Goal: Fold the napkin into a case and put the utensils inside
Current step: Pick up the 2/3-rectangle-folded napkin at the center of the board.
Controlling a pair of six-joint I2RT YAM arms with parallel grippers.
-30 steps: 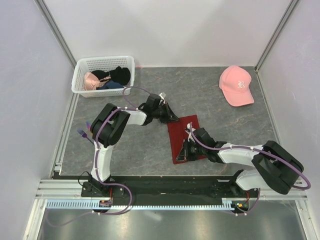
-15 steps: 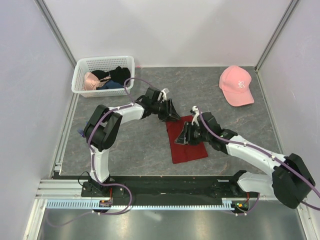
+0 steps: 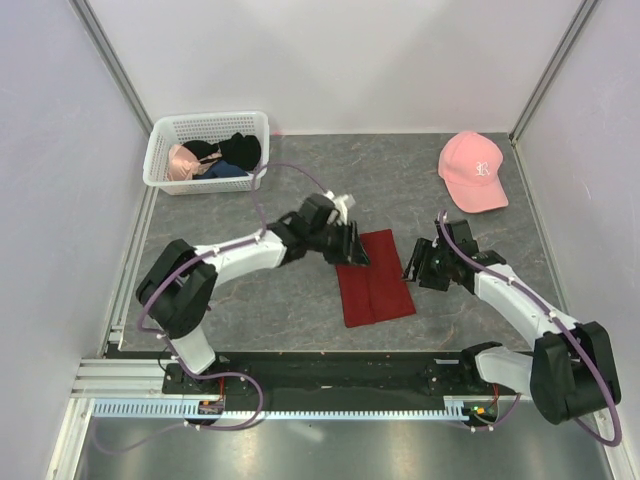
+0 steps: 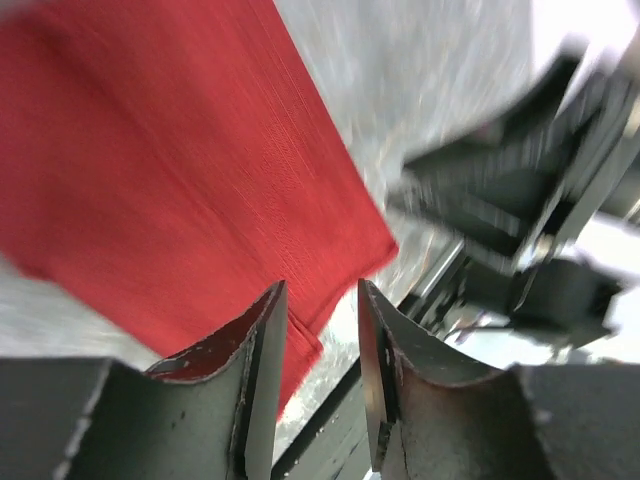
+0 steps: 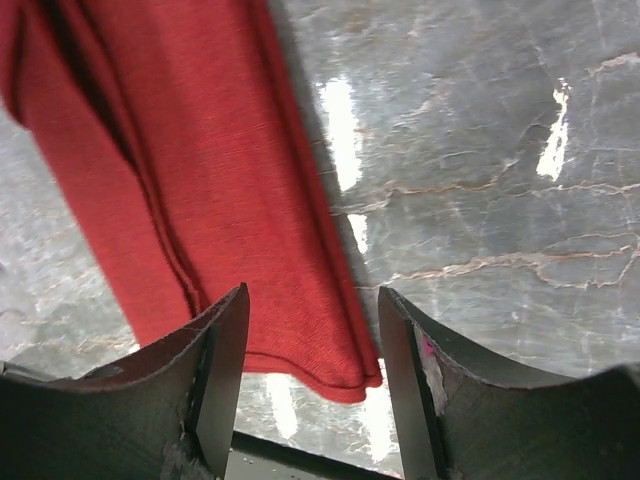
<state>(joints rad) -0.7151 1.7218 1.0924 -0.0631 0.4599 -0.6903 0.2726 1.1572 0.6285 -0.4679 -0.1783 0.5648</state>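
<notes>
The dark red napkin [image 3: 375, 282] lies flat on the grey table, folded, with a crease running down its middle. My left gripper [image 3: 352, 252] hovers at its far left corner, open and holding nothing. In the left wrist view the napkin [image 4: 170, 160] fills the upper left, and only its corner reaches in between the left gripper [image 4: 320, 380] fingers. My right gripper [image 3: 420, 266] is open just off the cloth's right edge. The right wrist view shows the napkin [image 5: 170, 170] edge below the open right gripper [image 5: 310, 320]. The utensils are out of view.
A white basket [image 3: 160, 160] holding black and pink garments stands at the far left. A pink cap [image 3: 472, 170] lies at the far right. The blurred right arm [image 4: 500, 220] crosses the left wrist view, close to the left gripper.
Both grippers have opened and let go of the napkin. The right gripper swung from the cloth's near left corner to its right side. The left gripper rose higher.
</notes>
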